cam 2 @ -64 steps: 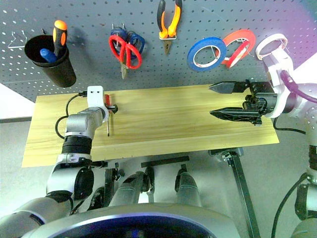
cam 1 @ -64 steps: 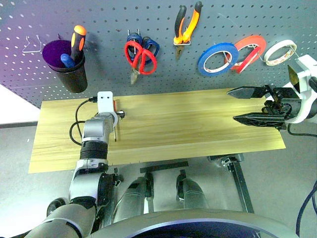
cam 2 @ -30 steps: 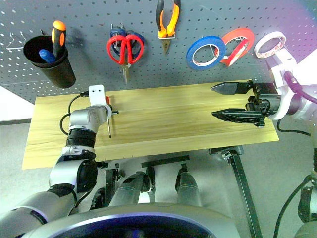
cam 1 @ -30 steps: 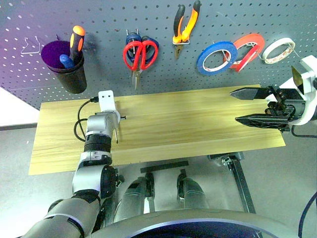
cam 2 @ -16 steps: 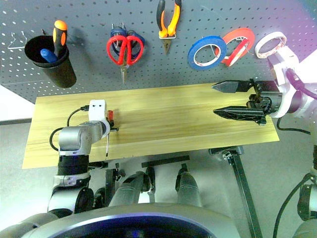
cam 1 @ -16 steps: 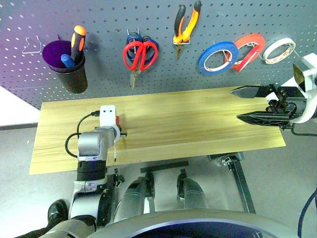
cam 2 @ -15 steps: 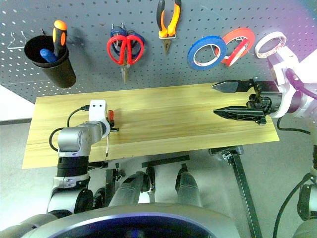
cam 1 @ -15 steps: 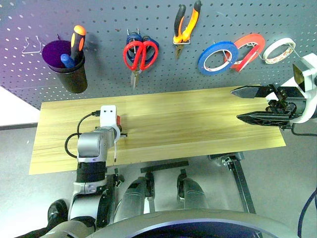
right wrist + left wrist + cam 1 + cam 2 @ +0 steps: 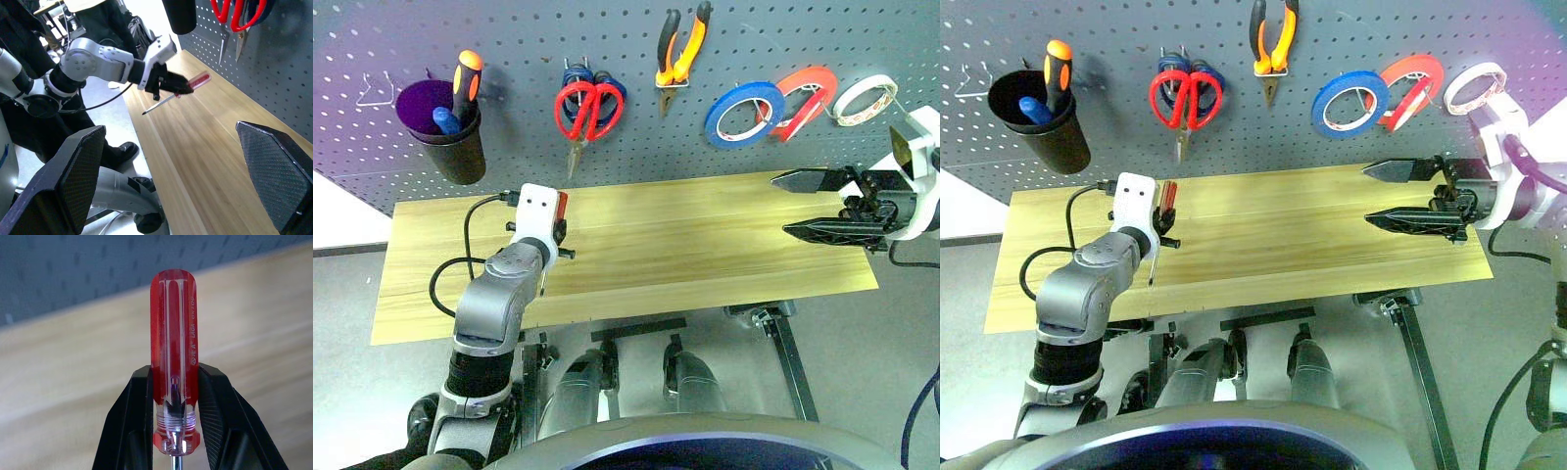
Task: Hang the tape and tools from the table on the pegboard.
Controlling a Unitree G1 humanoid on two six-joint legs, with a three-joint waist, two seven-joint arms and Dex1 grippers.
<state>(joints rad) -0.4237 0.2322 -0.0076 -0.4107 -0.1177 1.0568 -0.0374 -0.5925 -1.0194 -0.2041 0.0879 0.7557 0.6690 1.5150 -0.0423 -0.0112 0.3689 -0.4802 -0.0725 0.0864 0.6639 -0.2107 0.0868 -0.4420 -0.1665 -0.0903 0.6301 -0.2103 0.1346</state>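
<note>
The screwdriver (image 9: 173, 362) had a clear red handle; the left tool (image 9: 173, 431) was black. The table (image 9: 705, 245) was pale yellow planks, the pegboard (image 9: 529, 39) dark grey dotted with pale holes.

Black cup (image 9: 453, 140), blue roll (image 9: 744, 114), white roll (image 9: 867, 100)
</note>
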